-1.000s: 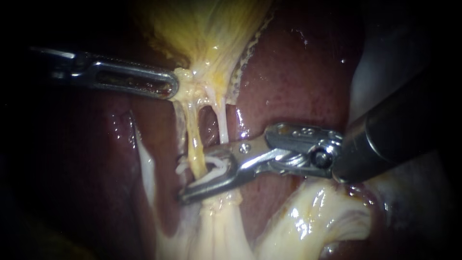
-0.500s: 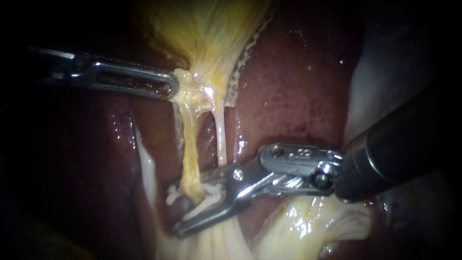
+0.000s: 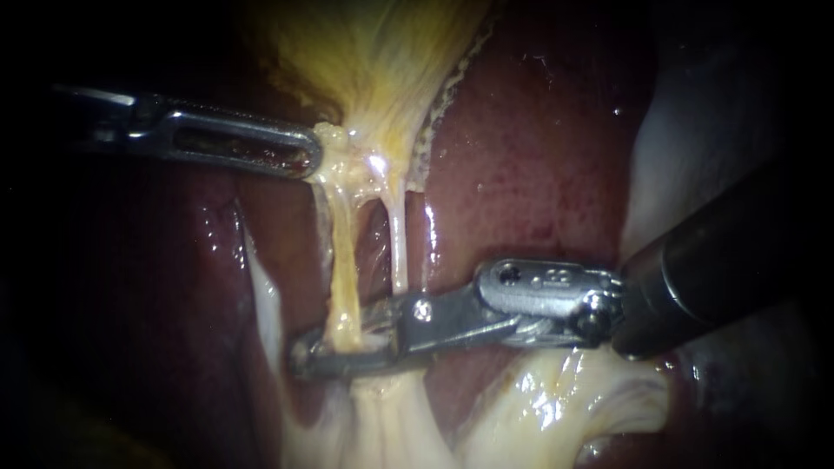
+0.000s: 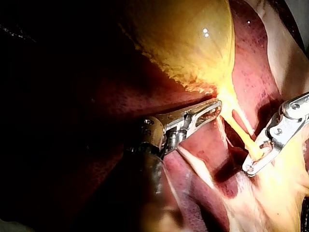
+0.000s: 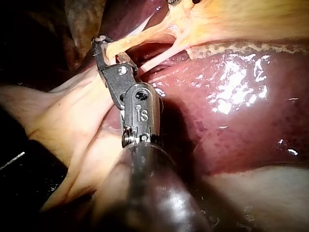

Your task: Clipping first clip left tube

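Right instrument (image 3: 306,354): the claw is squeezed down on the left tube (image 3: 343,260), one half on each side of it, with only a thin gap where the tube passes through. The grip sits low on the tube, just above where it runs into the pale tissue (image 3: 391,417) below. I can't make out a clip inside the claw from the endoscope. The right wrist view agrees: the claw (image 5: 107,48) is closed across the yellow strand.

The right tube (image 3: 398,247), thinner and whiter, runs just beside the left one. It ends at the top edge of the claw near the hinge and isn't gripped.

Left instrument (image 3: 311,155): the claw is clamped on the gallbladder (image 3: 373,61) at its narrow lower end, where both tubes start. Both tubes are stretched straight between my two instruments. The left wrist view shows the same pinch (image 4: 216,107), with the right instrument (image 4: 256,162) ahead of it on the tube.

The liver (image 3: 521,156) lies behind everything, dark red and wet. More glossy pale tissue (image 3: 565,399) sits under the right instrument's shaft.
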{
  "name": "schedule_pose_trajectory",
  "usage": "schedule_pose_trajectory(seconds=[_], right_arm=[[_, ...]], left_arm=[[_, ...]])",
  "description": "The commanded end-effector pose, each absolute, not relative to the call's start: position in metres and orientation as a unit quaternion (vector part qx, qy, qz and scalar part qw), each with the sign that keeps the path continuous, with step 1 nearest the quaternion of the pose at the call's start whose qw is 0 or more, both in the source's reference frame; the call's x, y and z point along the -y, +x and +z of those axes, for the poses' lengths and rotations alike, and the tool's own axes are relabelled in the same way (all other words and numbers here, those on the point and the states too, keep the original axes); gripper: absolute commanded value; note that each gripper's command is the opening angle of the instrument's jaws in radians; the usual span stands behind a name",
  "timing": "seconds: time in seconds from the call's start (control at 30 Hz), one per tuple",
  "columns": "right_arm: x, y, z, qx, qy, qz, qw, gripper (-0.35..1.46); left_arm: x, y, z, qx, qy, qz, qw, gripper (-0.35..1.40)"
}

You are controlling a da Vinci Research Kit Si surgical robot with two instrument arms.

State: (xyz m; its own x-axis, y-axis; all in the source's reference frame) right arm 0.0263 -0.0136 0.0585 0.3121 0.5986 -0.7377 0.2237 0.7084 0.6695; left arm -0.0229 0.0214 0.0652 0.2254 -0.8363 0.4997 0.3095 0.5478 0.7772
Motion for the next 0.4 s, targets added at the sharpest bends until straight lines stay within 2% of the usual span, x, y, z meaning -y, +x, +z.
schedule_pose_trajectory(seconds=[0.03, 0.4], right_arm=[[0.0138, 0.0262, 0.0589, -0.571, 0.361, 0.128, 0.726, -0.35], [0.0137, 0.0259, 0.0591, -0.573, 0.359, 0.126, 0.726, -0.35]], left_arm=[[-0.0214, -0.0229, 0.0652, 0.485, 0.272, -0.39, 0.734, -0.35], [-0.0214, -0.0229, 0.0652, 0.485, 0.272, -0.39, 0.734, -0.35]])
